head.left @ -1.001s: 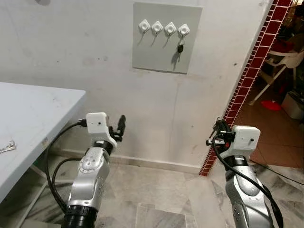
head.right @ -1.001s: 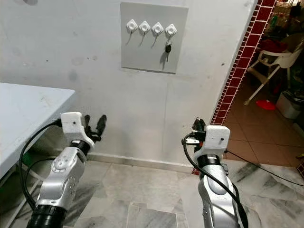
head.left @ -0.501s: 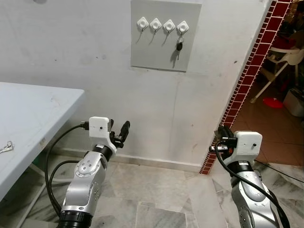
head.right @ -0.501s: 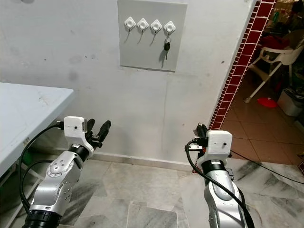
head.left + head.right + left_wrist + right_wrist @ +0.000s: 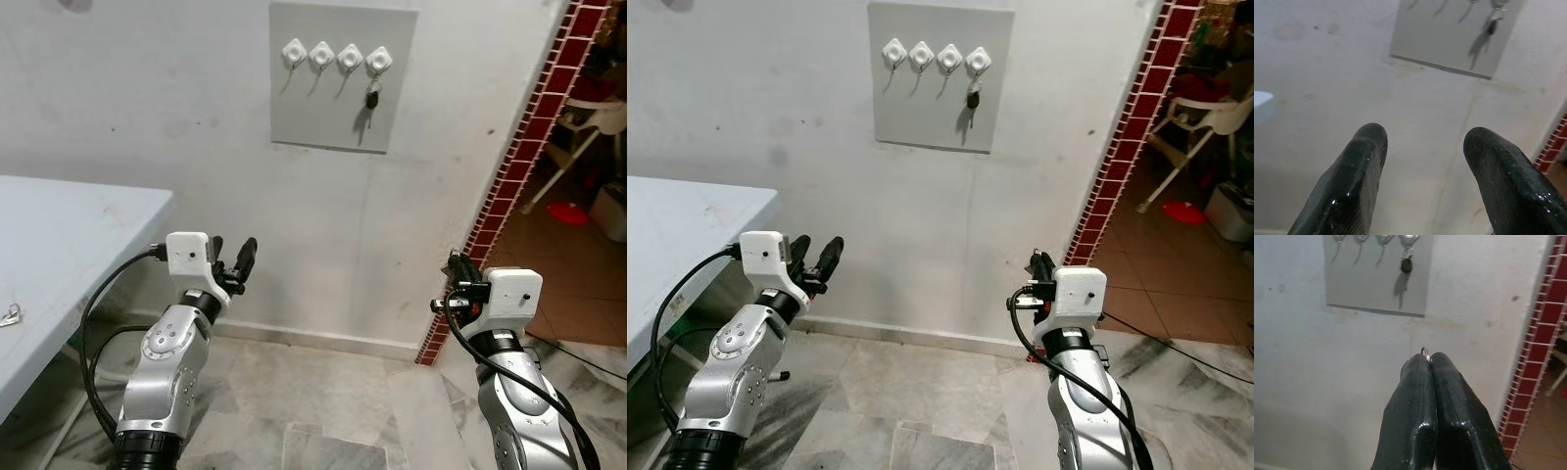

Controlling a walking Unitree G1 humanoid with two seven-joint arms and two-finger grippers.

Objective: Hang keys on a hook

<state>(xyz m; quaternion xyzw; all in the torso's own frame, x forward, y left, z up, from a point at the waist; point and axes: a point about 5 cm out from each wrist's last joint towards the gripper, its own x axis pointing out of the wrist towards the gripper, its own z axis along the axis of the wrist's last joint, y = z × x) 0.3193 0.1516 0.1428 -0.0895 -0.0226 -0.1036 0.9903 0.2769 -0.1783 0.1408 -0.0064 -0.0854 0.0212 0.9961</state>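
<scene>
A grey board (image 5: pixel 343 108) on the white wall carries a row of white hooks (image 5: pixel 335 57). One dark key (image 5: pixel 371 98) hangs from the rightmost hook. My right gripper (image 5: pixel 454 262) is low and well below the board, shut on a thin metal key ring (image 5: pixel 1425 351) whose loop pokes out between the fingertips. In the right wrist view the board (image 5: pixel 1376 279) lies up and to the left of the fingertips. My left gripper (image 5: pixel 233 251) is held at about the same height, open and holding nothing, pointing at the wall.
A white table (image 5: pixel 78 225) stands at the left, with a small metal item (image 5: pixel 8 314) near its front edge. A red brick pillar (image 5: pixel 519 157) borders a doorway on the right, with a white chair (image 5: pixel 588 117) beyond. Marble floor lies below.
My left arm has swung slightly to the left, fingers still apart. The right gripper stays shut on the ring at nearly the same place.
</scene>
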